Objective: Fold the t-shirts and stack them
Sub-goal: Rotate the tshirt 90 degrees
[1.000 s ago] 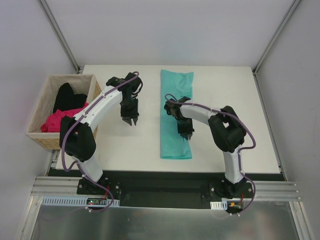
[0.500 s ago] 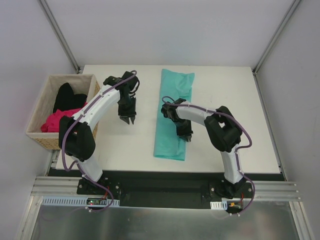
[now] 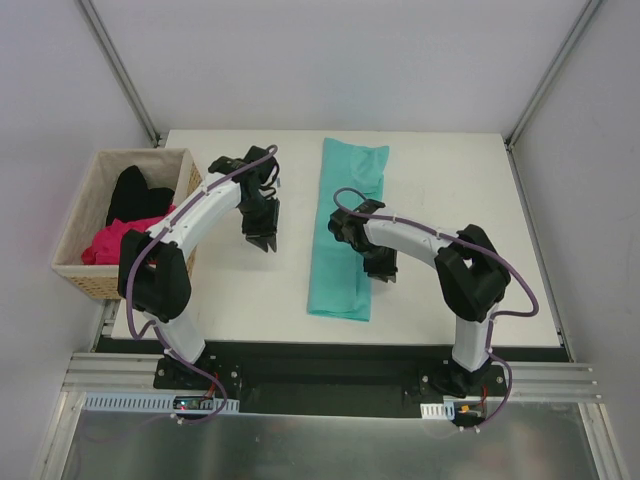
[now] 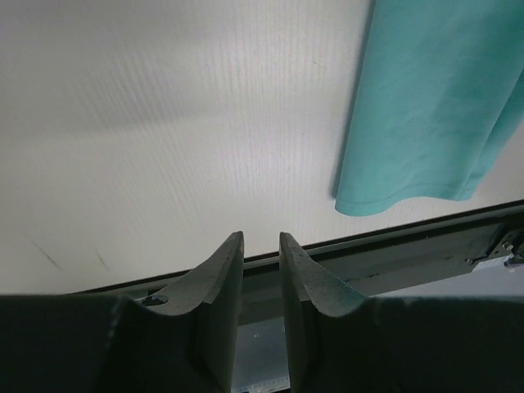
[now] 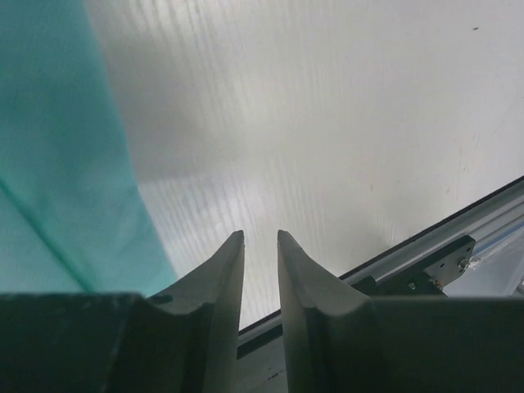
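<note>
Teal t-shirt point(image 3: 338, 288) lies on the white table point(image 3: 450, 200) in the middle of the overhead frame. It is folded lengthwise into one long narrow strip that runs from the table's far edge almost to its near edge, slanting a little so the lower end sits further left.

At the left of that frame a wicker basket point(image 3: 76, 270) stands against the table's side. It holds a black t-shirt point(image 3: 135, 195) in its upper part and a crumpled pink t-shirt point(image 3: 115, 242) in its lower part.

The basket appears only in the overhead view. The wrist cameras show finer detail. The left wrist view has the teal t-shirt point(image 4: 426, 106) in its upper right, ending in a rounded hem corner, flat and smooth. The right wrist view has it point(image 5: 57, 180) along its left side, crossed by a diagonal crease.

The left gripper point(image 3: 265, 243) hangs over bare table, well apart from the shirt. Its fingers point(image 4: 225, 270) stand a narrow gap apart with nothing between them. The right gripper point(image 3: 385, 274) is just beside the shirt's right edge. Its fingers point(image 5: 225, 270) are also narrowly parted and empty.
</note>
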You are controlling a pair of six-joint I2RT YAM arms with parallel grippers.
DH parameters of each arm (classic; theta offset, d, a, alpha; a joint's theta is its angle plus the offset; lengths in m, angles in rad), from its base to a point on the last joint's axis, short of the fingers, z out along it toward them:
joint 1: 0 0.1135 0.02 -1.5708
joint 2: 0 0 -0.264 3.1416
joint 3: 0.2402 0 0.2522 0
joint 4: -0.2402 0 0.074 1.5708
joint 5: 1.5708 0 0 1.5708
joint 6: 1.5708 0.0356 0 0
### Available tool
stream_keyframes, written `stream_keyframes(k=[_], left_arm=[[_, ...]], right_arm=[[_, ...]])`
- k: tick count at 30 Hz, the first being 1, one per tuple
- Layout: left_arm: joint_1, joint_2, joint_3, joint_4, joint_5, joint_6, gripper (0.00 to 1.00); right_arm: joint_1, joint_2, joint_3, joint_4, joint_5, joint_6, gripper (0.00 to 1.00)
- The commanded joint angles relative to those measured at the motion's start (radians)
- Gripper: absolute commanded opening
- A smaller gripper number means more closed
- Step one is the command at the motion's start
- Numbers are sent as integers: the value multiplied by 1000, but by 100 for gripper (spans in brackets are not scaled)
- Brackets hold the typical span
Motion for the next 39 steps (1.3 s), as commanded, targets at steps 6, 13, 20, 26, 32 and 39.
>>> stream_keyframes(k=[6,13,20,26,32,39], left_arm=[[-30,-25,-127,74,149,17,25],[-134,-27,-171,104,170,-38,25],[-228,4,-200,131,137,-118,25],[-263,21,-217,142,118,-153,25],[-263,-2,-223,140,91,-167,24],[-263,-31,-244,139,74,-170,24]], right_arm=[[185,-109,-49,-88,26,112,49],[274,-141,-84,-153,58,190,51],[303,-167,-146,-91,51,180,49],[326,-221,-193,-24,61,151,49],[332,-181,-135,-9,71,102,48],[357,-88,-34,-6,52,69,47]])
